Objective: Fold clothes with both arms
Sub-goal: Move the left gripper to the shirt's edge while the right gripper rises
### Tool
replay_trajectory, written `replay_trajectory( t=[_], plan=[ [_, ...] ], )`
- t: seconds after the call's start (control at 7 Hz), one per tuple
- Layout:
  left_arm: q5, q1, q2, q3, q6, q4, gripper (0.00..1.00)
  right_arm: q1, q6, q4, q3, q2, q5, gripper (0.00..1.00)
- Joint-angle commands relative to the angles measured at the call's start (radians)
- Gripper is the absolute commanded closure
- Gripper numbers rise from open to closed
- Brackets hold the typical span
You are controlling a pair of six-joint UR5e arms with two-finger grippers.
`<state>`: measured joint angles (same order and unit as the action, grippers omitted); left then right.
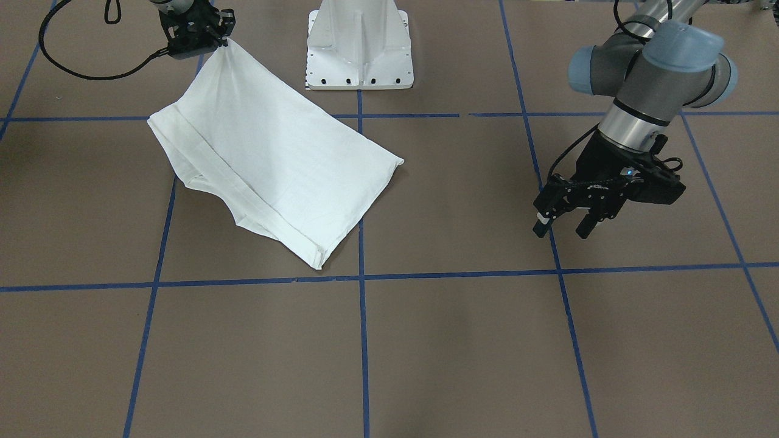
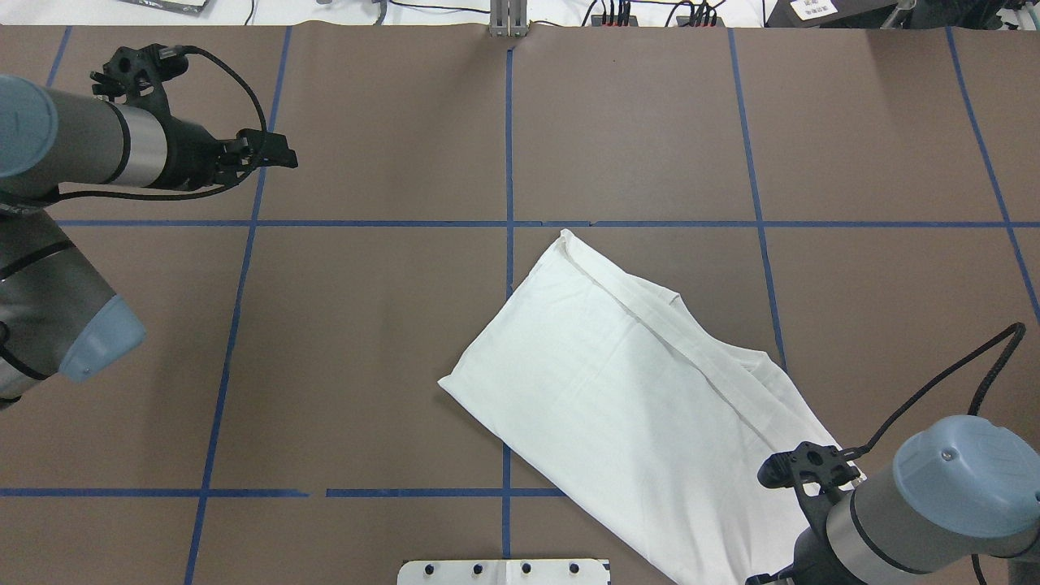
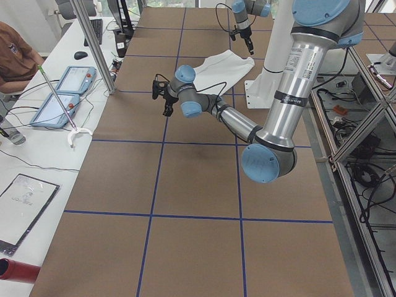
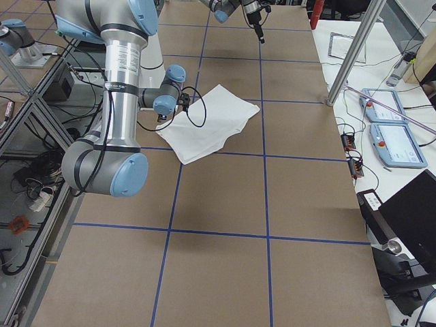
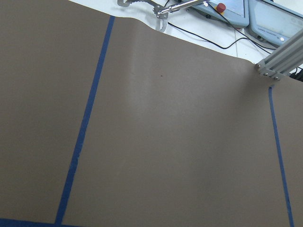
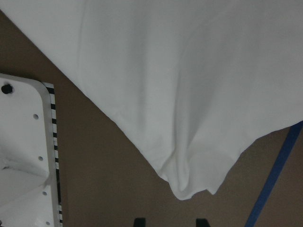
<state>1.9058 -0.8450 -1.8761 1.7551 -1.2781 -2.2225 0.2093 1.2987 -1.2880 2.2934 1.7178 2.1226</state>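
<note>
The white shirt (image 1: 274, 158) lies folded into a slanted rectangle on the brown table, on my right-arm side. Its print, collar and label are hidden. It also shows in the overhead view (image 2: 634, 390). My right gripper (image 1: 224, 33) hovers at the shirt's corner nearest the robot. In the right wrist view the fingertips (image 6: 137, 222) stand apart, and the puckered shirt corner (image 6: 189, 189) lies just beyond them, not clamped. My left gripper (image 1: 563, 230) is open and empty, well away from the shirt over bare table (image 2: 280, 156).
The white pedestal base (image 1: 359, 48) stands just beside the shirt's near corner, also in the right wrist view (image 6: 23, 151). Blue tape lines (image 1: 362, 340) grid the table. Control tablets (image 3: 68, 80) and cables lie beyond the far table edge.
</note>
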Motion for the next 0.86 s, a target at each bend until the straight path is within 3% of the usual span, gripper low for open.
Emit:
replay_trajectory(
  t=[0.0, 0.29, 0.57, 0.71],
  plan=[
    [0.053, 0.076, -0.009, 0.001, -0.091, 0.0, 0.0, 0.112, -0.001, 0.004, 0.001, -0.061, 0.003, 0.0],
    [0.035, 0.223, -0.059, -0.002, -0.29, 0.007, 0.0, 0.272, -0.001, 0.004, -0.005, -0.134, 0.0, 0.0],
    [-0.049, 0.378, -0.194, -0.022, -0.414, 0.14, 0.0, 0.392, -0.001, 0.004, -0.005, -0.178, -0.003, 0.0],
    [-0.057, 0.423, -0.205, -0.023, -0.44, 0.153, 0.0, 0.413, -0.001, 0.004, -0.012, -0.202, -0.003, 0.0]
  ],
)
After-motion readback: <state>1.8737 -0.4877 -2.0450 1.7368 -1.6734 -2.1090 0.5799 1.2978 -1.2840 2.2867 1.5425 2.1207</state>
